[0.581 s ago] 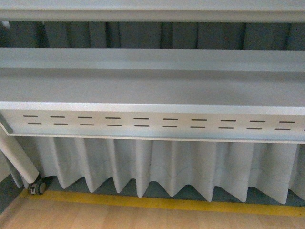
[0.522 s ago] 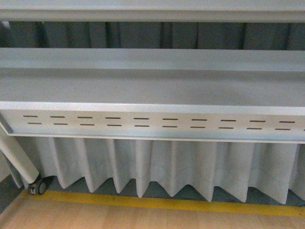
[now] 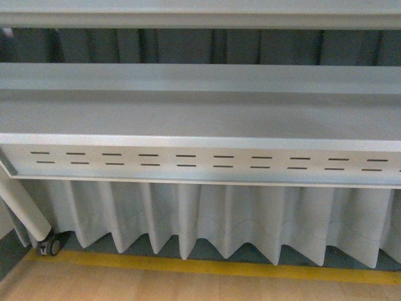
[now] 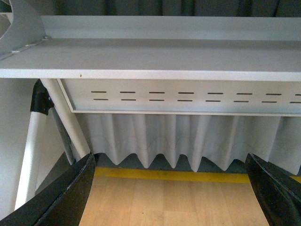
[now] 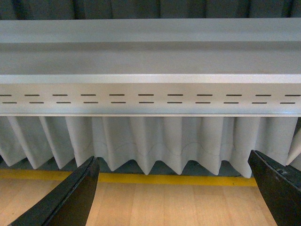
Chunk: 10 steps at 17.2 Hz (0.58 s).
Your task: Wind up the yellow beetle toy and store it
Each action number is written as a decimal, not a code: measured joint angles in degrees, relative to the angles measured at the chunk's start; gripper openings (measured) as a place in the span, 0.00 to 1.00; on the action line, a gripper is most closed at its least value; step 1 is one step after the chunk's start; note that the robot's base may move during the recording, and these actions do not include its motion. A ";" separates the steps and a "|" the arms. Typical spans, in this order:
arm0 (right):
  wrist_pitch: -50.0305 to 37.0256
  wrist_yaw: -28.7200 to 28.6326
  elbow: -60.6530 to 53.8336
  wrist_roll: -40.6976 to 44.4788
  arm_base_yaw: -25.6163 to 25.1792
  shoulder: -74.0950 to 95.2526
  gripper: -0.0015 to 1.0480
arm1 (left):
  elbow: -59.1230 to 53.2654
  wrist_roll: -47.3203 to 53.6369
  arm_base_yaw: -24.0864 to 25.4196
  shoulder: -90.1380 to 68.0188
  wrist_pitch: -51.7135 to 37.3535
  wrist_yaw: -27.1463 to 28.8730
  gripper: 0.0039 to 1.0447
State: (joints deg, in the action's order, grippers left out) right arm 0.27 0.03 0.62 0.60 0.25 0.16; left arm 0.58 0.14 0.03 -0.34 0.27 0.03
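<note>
The front view shows two shelves point(image 3: 200, 116), one above the other. One panel point(image 3: 125, 176) carries two rows of slots point(image 3: 186, 156), ten per row within the frame, twenty in all. Below are one curtain point(image 3: 219, 213), one white leg point(image 3: 22, 204), one caster point(image 3: 50, 246) and one yellow line point(image 3: 207, 268). The left gripper point(image 4: 169, 159) shows two black fingers point(image 4: 66, 197), and the right gripper point(image 5: 174, 157) also shows two.

This looks like a lab or test room, not a home. A bare grey metal shelf point(image 3: 188, 116) has a slotted front panel point(image 3: 200, 161), and a pleated grey curtain point(image 3: 207, 219) hangs behind as a backdrop. Yellow tape point(image 3: 219, 268) marks the wood floor point(image 3: 156, 287), and the frame leg ends in a caster point(image 3: 50, 246).
</note>
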 joint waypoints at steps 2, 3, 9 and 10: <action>0.00 0.00 0.00 0.00 0.00 0.00 0.94 | 0.00 0.00 0.00 0.00 0.00 0.00 0.94; 0.00 0.00 0.00 0.00 0.00 0.00 0.94 | 0.00 0.00 0.00 0.00 0.00 0.00 0.94; 0.00 0.00 0.00 0.00 0.00 0.00 0.94 | 0.00 0.00 0.00 0.00 0.00 0.00 0.94; 0.00 0.00 0.00 0.00 0.00 0.00 0.94 | 0.00 0.00 0.00 0.00 0.00 0.00 0.94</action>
State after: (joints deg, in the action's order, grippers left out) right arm 0.27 0.03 0.62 0.60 0.25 0.16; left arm 0.58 0.14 0.03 -0.34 0.27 0.03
